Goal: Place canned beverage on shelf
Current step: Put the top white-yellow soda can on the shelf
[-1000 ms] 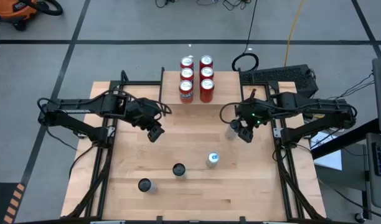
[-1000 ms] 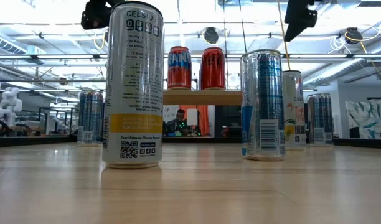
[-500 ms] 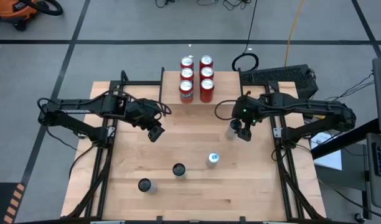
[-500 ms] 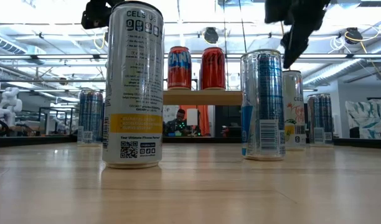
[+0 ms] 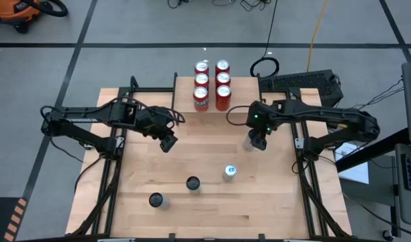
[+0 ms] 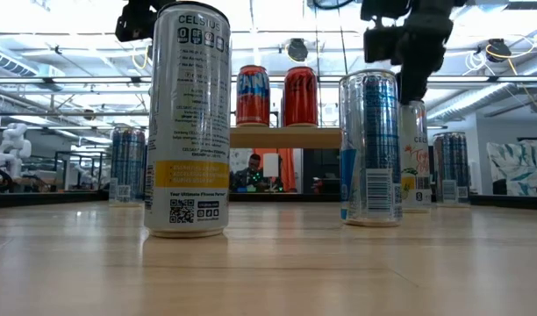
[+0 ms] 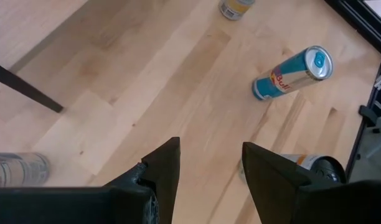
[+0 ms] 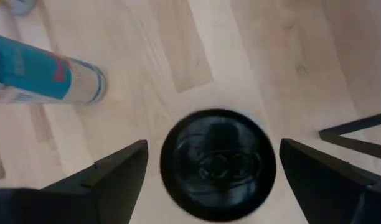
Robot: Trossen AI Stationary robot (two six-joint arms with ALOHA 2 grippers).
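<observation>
the right gripper (image 8: pixel 210 180) hangs right above a tall white can with a black top (image 8: pixel 218 163) near the small wooden shelf with thin black legs (image 6: pixel 286 138) — jaws wide open, one each side. the left gripper (image 7: pixel 206 168) waits mid-counter — jaws part open, holding nothing.

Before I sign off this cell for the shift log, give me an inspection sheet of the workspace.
Surface: wooden table, bare boards between the cans.
Job's things: shelf at the far edge carries six red cans; several loose cans stand on the table, including a black-topped can and a blue can.
Clutter: nothing seen.
Grippers: right gripper directly above the black-topped can, fingers open either side, not gripping; left gripper waits over the table's left half, part open, empty.
Cables: yellow cable and black cables on the floor behind the table.
Surroundings: orange vacuum on the floor.
</observation>
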